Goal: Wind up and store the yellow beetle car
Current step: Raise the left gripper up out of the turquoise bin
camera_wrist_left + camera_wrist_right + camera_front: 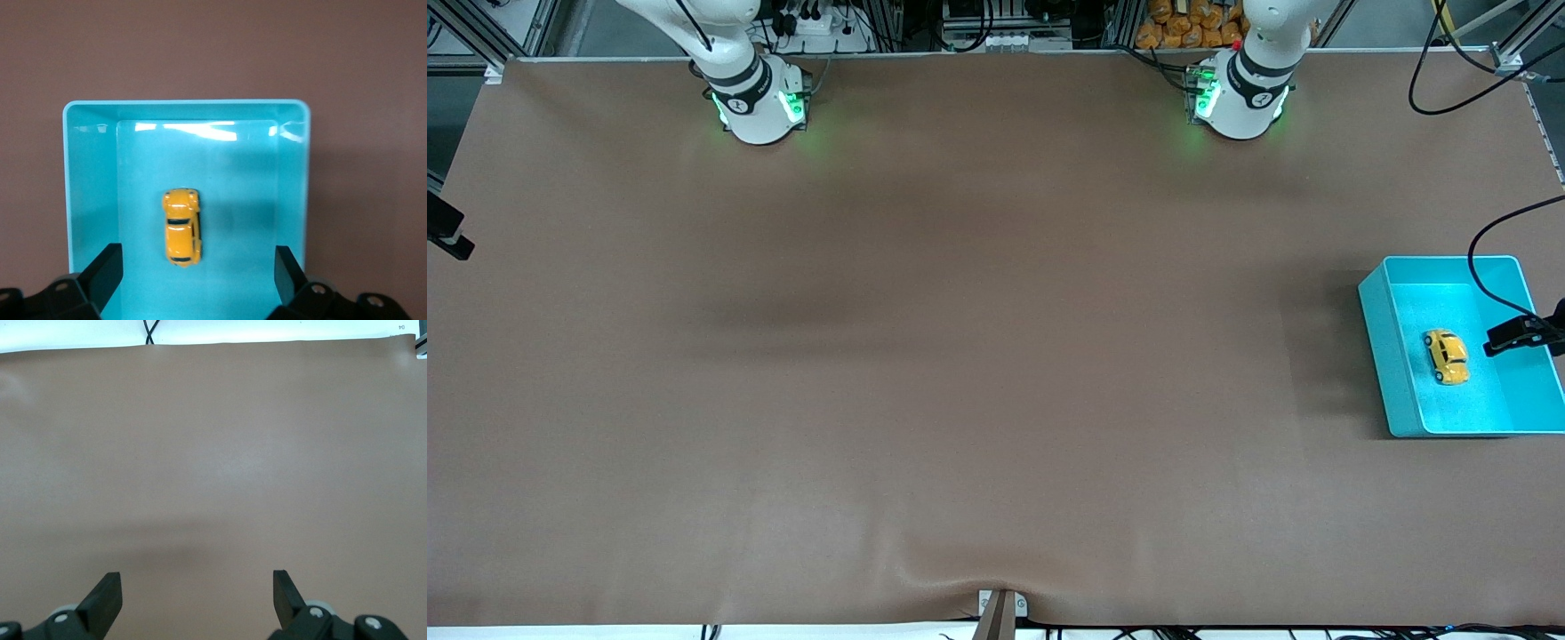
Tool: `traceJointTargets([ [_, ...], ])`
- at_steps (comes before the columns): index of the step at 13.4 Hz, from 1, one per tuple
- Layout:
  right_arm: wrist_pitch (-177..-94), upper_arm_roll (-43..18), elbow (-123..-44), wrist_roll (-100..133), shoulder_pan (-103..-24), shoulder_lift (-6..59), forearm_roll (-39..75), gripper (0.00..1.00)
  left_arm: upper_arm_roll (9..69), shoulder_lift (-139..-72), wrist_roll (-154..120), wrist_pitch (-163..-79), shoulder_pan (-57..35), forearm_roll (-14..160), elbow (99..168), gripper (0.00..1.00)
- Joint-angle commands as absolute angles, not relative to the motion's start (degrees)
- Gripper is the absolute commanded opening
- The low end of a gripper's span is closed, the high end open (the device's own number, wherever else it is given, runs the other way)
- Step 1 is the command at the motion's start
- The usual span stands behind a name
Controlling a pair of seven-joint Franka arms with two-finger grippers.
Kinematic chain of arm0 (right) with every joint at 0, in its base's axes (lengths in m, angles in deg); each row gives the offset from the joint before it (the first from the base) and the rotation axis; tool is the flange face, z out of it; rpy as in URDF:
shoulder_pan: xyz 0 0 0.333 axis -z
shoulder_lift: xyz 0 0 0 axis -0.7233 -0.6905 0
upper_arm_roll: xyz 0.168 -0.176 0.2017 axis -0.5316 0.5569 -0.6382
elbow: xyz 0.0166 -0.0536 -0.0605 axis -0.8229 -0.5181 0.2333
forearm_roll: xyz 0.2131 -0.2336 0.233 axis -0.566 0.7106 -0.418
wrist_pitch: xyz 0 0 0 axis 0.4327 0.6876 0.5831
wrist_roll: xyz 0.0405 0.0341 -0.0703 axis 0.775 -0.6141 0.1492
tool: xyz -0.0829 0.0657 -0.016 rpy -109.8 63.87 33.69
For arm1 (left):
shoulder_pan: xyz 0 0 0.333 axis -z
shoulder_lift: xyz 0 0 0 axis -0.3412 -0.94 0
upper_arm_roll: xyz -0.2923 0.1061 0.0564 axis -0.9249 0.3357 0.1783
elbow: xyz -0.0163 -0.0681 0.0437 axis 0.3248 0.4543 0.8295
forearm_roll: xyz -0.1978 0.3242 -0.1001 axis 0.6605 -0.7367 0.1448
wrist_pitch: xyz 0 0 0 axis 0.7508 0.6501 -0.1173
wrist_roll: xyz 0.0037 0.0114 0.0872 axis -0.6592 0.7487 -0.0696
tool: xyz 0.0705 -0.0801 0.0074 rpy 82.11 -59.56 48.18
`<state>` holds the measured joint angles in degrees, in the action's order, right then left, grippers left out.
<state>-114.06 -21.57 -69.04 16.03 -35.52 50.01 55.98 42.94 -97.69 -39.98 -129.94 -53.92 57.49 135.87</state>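
Observation:
The yellow beetle car [1446,356] lies on its wheels on the floor of the turquoise bin [1385,360], at the left arm's end of the table. In the left wrist view the car [182,227] sits in the bin [90,187] between and below my fingers. My left gripper [1523,334] hangs over the bin, open and empty [198,249], apart from the car. My right gripper [195,577] is open and empty over bare table.
The brown table mat [960,356] stretches from the bin to the right arm's end. A black cable [1480,267] loops over the bin. A black part [447,233] shows at the view's edge at the right arm's end.

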Motion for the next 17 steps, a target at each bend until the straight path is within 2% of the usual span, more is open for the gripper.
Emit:
traceJointTargets([
  [1, -112.3, -21.7, -69.2, 14.8, -36.0, 51.1, 56.3, 1.00, 39.2, -92.7, -34.9, -124.5, -54.1, 56.7, 136.9, 1.00],
  [4, -111.3, -21.9, -69.3, 14.8, -36.2, 51.1, 56.2, 1.00, 36.0, -89.1, -31.5, -119.4, -54.3, 56.7, 136.3, 1.00],
  [6, -109.4, -21.9, -69.3, 14.8, -37.3, 50.9, 56.1, 1.00, 36.0, -87.7, -30.2, -115.7, -51.9, 56.8, 134.9, 1.00],
  [11, -106.9, -21.9, -69.9, 14.9, -37.4, 50.7, 55.5, 1.00, 47.7, -81.7, -27.1, -106.9, -34.1, 60.9, 133.7, 1.00],
  [14, -106.9, -21.9, -70.4, 14.9, -38.1, 50.7, 55.3, 1.00, 50.5, -78.8, -22.0, -103.4, -26.9, 61.6, 133.2, 1.00],
  [17, -107.0, -21.9, -70.3, 14.9, -38.2, 50.6, 55.2, 1.00, 52.0, -79.0, -19.5, -97.2, -21.7, 61.8, 127.1, 1.00],
])
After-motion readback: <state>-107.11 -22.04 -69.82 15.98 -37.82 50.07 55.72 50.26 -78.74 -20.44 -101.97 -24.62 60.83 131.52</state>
